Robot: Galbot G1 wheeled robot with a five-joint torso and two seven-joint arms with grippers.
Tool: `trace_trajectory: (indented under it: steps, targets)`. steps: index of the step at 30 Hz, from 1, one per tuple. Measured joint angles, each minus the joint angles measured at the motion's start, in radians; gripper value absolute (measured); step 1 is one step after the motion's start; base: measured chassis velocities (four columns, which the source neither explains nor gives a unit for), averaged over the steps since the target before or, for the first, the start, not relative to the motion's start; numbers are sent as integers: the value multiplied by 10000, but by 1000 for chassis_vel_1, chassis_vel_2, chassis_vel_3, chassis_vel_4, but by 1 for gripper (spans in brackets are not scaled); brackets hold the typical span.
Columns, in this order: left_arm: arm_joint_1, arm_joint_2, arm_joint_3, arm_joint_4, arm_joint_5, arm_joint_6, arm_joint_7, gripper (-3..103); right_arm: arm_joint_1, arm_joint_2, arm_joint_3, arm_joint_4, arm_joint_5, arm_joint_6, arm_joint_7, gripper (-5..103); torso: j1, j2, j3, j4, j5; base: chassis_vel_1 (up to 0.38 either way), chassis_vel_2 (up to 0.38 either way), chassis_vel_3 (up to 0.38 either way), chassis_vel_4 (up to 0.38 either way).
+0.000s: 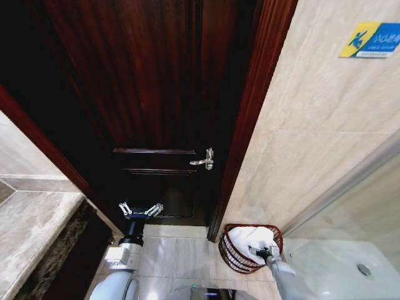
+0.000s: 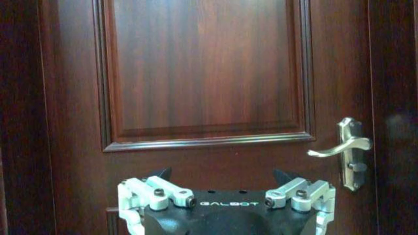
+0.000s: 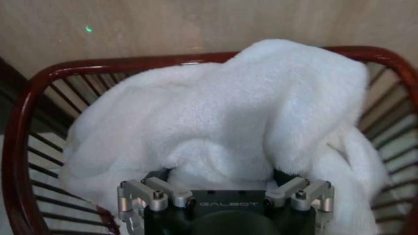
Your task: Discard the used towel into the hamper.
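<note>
The hamper [image 1: 226,240], a dark reddish-brown open-weave basket, stands on the floor against the tiled wall, right of the door. The white towel [image 1: 249,236] lies heaped inside it, spilling over one side of the rim [image 3: 16,117]. My right gripper [image 1: 258,252] hangs just over the hamper's near side. It is open, its dark fingertips [image 3: 285,175] sunk in the towel [image 3: 216,112], which bulges between them. My left gripper [image 1: 141,210] is held up in front of the door's lower panel, open and empty, as the left wrist view also shows [image 2: 222,174].
A dark wooden door [image 1: 156,94] with a metal lever handle [image 1: 205,160] is shut straight ahead. A marble counter [image 1: 31,231] lies at the left. A white shower tray [image 1: 337,265] sits at the right behind a slanting rail. The floor tiles [image 1: 175,256] between are bare.
</note>
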State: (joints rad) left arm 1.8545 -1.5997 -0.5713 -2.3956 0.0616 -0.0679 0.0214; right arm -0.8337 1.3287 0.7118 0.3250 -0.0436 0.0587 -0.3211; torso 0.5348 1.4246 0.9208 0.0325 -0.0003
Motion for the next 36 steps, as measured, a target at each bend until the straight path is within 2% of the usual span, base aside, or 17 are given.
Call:
trace_trajectory:
  steps: [6, 14, 15, 16, 17, 18, 20, 25, 28, 33, 36]
  targets:
    - [0, 0, 0, 0, 0, 0, 0, 100, 493, 148, 30, -563, -129, -297, 15, 100, 0, 0, 0, 0, 1, 0, 0, 0, 0]
    - [0, 0, 0, 0, 0, 0, 0, 100, 392, 133, 22, -436, 53, -669, 152, 100, 0, 0, -2, 4, 5, 0, 0, 0, 0]
    - [0, 0, 0, 0, 0, 0, 0, 100, -134, 95, -96, 371, 483, -807, 153, 100, 0, 0, -1, 3, 8, 0, 0, 0, 0]
    - [0, -1, 0, 0, 0, 0, 0, 100, -1124, 58, -270, 1957, 1001, -744, 106, 100, 0, 0, -1, -3, 6, 0, 0, 0, 0]
    - [0, -3, 0, 0, 0, 0, 0, 100, -1440, 43, -285, 2529, 1038, -543, 90, 100, 0, 0, -1, -3, 9, 0, 0, 0, 0]
    - [0, -3, 0, 0, 0, 0, 0, 100, -1440, 43, -285, 2529, 1038, -543, 90, 100, 0, 0, -1, -3, 9, 0, 0, 0, 0]
    - [0, -2, -1, 1, 0, 0, -3, 100, -2145, -73, -290, 3864, 1184, -381, 83, 100, -2, 0, -2, 0, -2, 0, 0, 0, 0]
    - [0, 0, 0, 0, 0, 0, 0, 100, -3451, -141, -333, 6313, 1957, -746, 175, 100, -2, 0, -2, 0, 1, 0, 0, 0, 0]
    - [0, 0, 1, 0, 0, 0, 0, 100, -3789, -119, -336, 6925, 2012, -791, 190, 100, -2, 1, -2, -2, -1, 0, 0, 0, 0]
    - [0, 0, 0, 0, 0, 0, 0, 100, -3287, -38, -231, 6159, 1441, -463, 265, 100, -2, 1, -2, 1, 4, 0, 0, 0, 0]
    - [0, -1, 2, 0, -1, 0, 2, 100, -2302, 69, -190, 4487, 1042, -209, 148, 100, -1, 0, -1, 1, 1, 0, 0, 0, 0]
